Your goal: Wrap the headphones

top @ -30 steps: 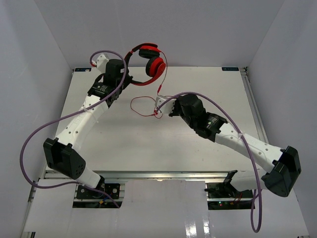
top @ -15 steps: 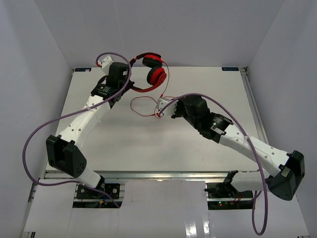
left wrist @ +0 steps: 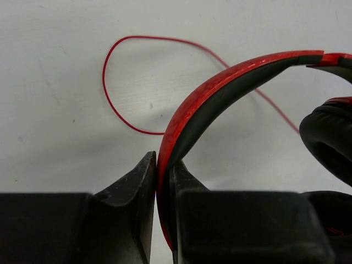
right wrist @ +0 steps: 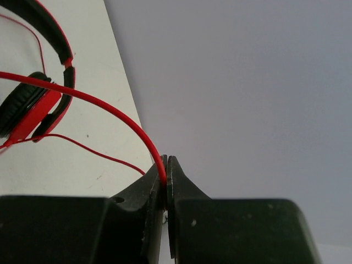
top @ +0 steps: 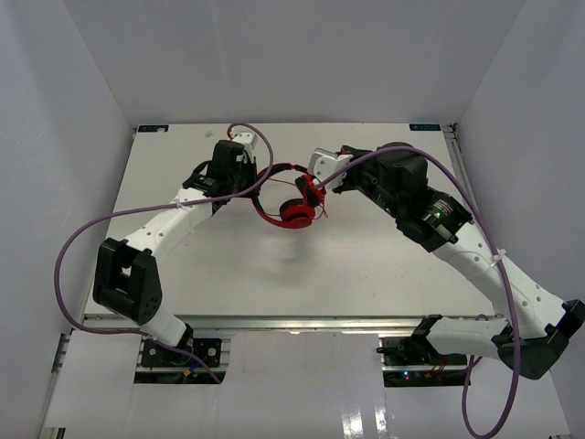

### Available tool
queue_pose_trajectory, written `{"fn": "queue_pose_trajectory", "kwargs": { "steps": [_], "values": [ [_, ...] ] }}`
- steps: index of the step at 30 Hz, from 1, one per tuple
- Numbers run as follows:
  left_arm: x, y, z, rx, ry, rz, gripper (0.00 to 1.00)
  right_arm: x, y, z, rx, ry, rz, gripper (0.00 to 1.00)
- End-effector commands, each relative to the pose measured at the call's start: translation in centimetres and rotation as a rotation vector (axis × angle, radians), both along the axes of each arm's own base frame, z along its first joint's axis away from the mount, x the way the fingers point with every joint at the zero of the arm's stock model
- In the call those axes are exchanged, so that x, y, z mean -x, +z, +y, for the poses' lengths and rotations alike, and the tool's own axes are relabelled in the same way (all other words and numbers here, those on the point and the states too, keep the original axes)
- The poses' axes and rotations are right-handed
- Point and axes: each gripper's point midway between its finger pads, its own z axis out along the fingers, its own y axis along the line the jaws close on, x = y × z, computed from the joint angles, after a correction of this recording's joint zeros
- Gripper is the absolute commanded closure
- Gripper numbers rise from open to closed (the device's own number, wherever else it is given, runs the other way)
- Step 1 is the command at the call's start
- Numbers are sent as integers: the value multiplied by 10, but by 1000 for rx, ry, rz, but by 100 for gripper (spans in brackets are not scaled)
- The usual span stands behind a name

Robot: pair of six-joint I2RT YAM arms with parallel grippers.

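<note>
The red headphones hang over the middle of the table between both arms. My left gripper is shut on the black-and-red headband, which passes between its jaws. One black ear pad shows at the right of the left wrist view, and a loop of the thin red cord lies on the table below. My right gripper is just right of the headphones, shut on the red cord, which runs from its jaws toward a red-and-black ear cup.
The white table is walled by pale panels at the back and sides. Thick purple cables loop off both arms. The table's back edge lies just behind my right gripper.
My left gripper has brought the headphones from up near the back wall forward and down to the table's middle. My right gripper has moved back and up with the cord, close beside the headphones.
</note>
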Motion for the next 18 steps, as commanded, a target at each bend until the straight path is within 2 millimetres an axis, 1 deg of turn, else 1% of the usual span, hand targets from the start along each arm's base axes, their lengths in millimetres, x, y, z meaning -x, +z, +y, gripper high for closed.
{"fn": "queue_pose_trajectory", "kwargs": {
  "steps": [1,4,7,9,12,14,16,18],
  "values": [
    [9,63,-30,98,-221,-191,100,0,1,8,2,42,12,92],
    [19,68,-31,81,-277,-225,100,-10,1,3,-17,16,7,92],
    [34,73,-32,80,-346,-261,100,-20,-1,-4,-69,7,34,92],
    [44,74,-35,90,-391,-268,100,-27,-4,-7,-90,-4,48,92],
    [59,75,-41,118,-459,-268,100,-37,-5,-12,-117,-34,50,92],
    [65,75,-42,123,-476,-275,100,-42,-4,-17,-138,-58,49,92],
    [68,76,-39,107,-480,-289,100,-44,3,-22,-166,-70,43,92],
    [68,75,-32,80,-457,-300,100,-40,20,-24,-212,-47,34,92]
  ]
}}
